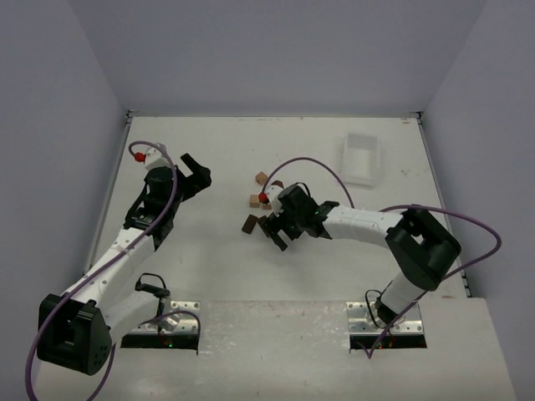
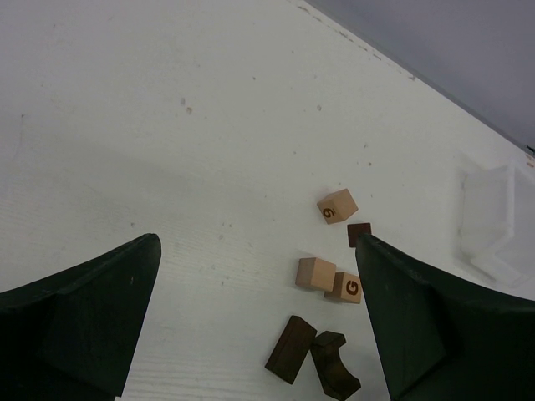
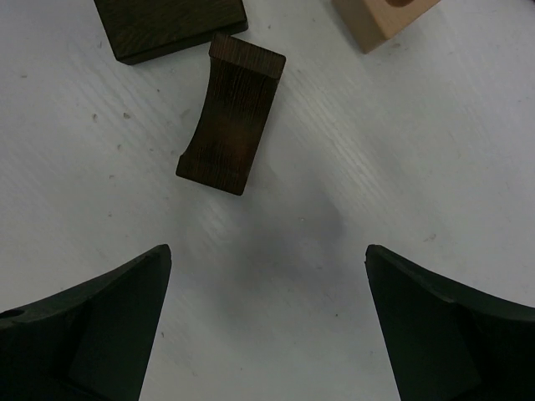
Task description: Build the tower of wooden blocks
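Observation:
The wood blocks lie loose on the white table, none stacked. In the left wrist view I see a tan block marked 9 (image 2: pixel 337 205), a small dark square (image 2: pixel 359 234), a plain tan cube (image 2: pixel 315 274) touching a tan G block (image 2: pixel 347 287), a flat dark block (image 2: pixel 291 348) and a dark arch block (image 2: pixel 336 374). My left gripper (image 2: pixel 257 242) hangs open well left of them (image 1: pixel 201 171). My right gripper (image 3: pixel 267 251) is open and empty just short of the arch block (image 3: pixel 231 113), which lies beside the flat dark block (image 3: pixel 171 25). From above, the right gripper (image 1: pixel 274 234) sits at the cluster's near side.
A white plastic tray (image 1: pixel 361 159) stands at the back right, also at the right edge of the left wrist view (image 2: pixel 501 221). Grey walls close in the table at the back and both sides. Purple cables loop over both arms.

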Tool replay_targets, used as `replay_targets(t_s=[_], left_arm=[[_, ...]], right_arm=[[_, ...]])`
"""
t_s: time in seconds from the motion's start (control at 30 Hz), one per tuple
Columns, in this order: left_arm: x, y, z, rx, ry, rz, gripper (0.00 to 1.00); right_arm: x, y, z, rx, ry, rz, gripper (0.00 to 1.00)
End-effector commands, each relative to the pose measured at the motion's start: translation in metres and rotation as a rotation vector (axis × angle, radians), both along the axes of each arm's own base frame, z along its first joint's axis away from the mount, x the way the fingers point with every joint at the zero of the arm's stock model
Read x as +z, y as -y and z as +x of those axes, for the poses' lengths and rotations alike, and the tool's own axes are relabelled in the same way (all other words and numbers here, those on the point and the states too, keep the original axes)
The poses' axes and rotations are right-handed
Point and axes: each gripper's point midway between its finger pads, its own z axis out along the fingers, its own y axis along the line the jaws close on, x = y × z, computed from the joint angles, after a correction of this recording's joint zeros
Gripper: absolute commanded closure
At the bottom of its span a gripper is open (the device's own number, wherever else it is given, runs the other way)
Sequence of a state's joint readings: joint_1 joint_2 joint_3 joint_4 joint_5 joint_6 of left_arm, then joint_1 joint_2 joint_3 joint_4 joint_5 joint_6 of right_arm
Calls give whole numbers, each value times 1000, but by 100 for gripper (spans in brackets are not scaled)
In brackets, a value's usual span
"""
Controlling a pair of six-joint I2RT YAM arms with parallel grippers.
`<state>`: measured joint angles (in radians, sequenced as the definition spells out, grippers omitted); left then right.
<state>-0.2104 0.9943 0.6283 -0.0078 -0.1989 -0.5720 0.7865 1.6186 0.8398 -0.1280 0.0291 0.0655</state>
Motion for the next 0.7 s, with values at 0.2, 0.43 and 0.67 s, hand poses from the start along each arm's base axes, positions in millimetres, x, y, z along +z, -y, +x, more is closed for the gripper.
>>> replay_targets(t_s=[0.2, 0.43, 0.67], left_arm=[[15, 3, 3, -8, 62, -4, 0], [10, -1, 5, 16, 45, 3, 0], [8, -4, 6, 37, 30, 3, 0]], right_arm=[[-5, -46, 18, 3, 109, 41, 2], [-12, -58, 22, -27, 115, 42, 16], [-15, -61, 24, -61, 108, 15, 62]])
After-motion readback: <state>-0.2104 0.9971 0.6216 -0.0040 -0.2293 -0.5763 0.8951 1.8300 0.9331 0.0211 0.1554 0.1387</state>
